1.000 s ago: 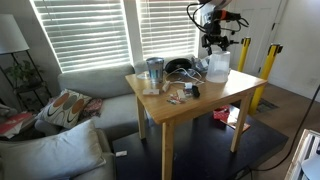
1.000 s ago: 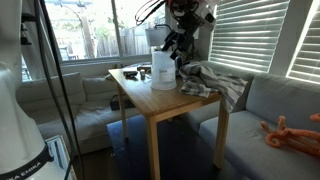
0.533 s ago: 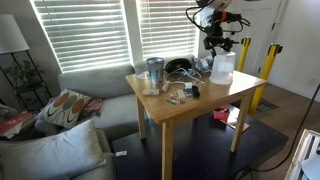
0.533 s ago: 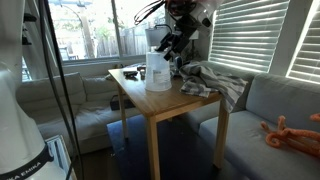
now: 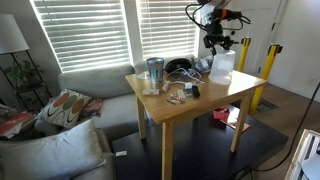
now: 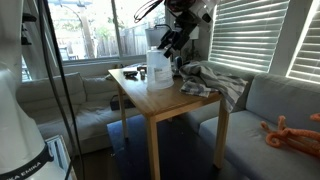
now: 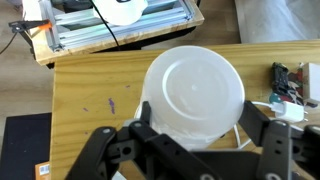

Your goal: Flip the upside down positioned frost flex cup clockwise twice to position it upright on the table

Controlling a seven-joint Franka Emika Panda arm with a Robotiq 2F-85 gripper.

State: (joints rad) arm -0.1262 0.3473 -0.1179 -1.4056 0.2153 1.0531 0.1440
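We find the frost flex cup (image 5: 221, 68) on the table (image 5: 205, 101) at far right, the tumbler (image 5: 154, 71) far left.

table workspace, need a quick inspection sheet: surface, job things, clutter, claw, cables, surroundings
surface: light-wood table with straight legs, pale top.
job's things: frost flex cup stands near a table corner with its closed base up.
clutter: grey tumbler, dark bundle and small bits on the top; crumpled cloth at a table edge.
grippers: claw is over the cup and straddles it in the wrist view; most likely closed on it.
cables: black cable beyond the table's edge.
surroundings: grey sofa, window blinds, lamp, yellow post.
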